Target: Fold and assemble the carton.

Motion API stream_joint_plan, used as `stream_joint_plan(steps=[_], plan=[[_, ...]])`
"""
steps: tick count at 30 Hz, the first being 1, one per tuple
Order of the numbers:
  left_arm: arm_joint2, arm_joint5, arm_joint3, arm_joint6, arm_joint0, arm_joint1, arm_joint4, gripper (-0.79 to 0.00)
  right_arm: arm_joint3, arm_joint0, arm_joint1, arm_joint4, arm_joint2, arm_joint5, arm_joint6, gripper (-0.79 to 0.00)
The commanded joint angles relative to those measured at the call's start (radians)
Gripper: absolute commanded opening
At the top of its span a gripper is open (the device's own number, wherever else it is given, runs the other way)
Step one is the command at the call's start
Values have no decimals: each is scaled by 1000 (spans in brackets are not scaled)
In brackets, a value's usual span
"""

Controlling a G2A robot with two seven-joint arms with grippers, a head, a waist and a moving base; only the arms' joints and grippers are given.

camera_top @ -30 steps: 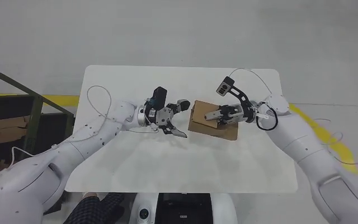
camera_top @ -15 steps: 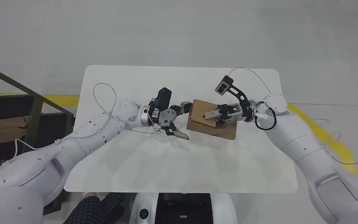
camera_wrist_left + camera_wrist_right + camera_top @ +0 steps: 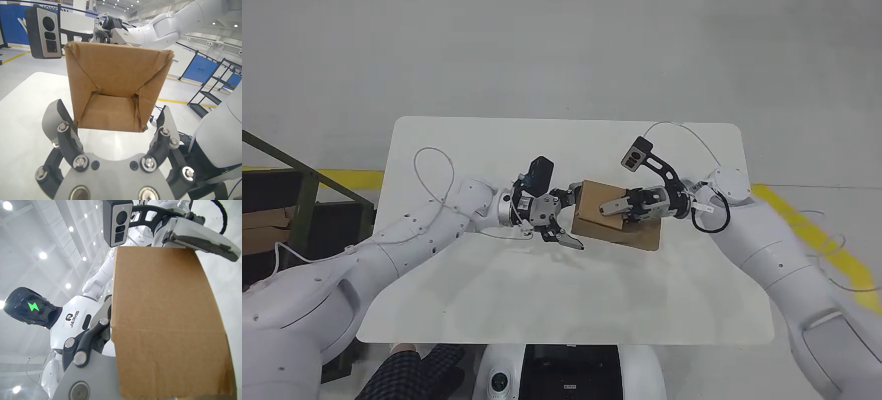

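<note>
The brown carton is held above the middle of the white table, tilted, with its folded end facing my left gripper. My right gripper is shut on the carton's wall; one of its fingers lies along the carton, the other is hidden. My left gripper is open right at the carton's left end. In the left wrist view the carton shows its tucked flaps, and its lower edge sits between the spread fingers of the left gripper. One left finger is beside the carton's far edge.
A dark green frame holding flat cardboard stands off the table's left side. Bare tabletop lies in front of and behind both arms. Yellow floor lines run past the table's left and right edges.
My left gripper has moved right, up to the carton's end. The right gripper has brought the carton slightly left toward it, still holding it.
</note>
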State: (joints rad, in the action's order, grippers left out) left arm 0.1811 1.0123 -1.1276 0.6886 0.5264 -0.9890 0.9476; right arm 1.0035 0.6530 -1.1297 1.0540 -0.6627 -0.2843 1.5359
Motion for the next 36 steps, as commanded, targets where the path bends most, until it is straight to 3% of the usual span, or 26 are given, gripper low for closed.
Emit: stream_joint_plan(steps=[1, 18, 27, 36], plan=[[-7, 0, 1, -3, -3, -1, -9, 0, -3, 0, -2, -2, -1, 0, 0, -785], [-11, 0, -2, -30, 3, -1, -54, 0, -1, 2, -11, -15, -5, 0, 0, -785], [-11, 0, 0, -42, 5, 0, -69, -108, 0, 4, -13, -15, -6, 0, 0, -785], [-11, 0, 1, -50, 6, 1, -83, -148, 0, 3, -13, -14, -2, 0, 0, -785]])
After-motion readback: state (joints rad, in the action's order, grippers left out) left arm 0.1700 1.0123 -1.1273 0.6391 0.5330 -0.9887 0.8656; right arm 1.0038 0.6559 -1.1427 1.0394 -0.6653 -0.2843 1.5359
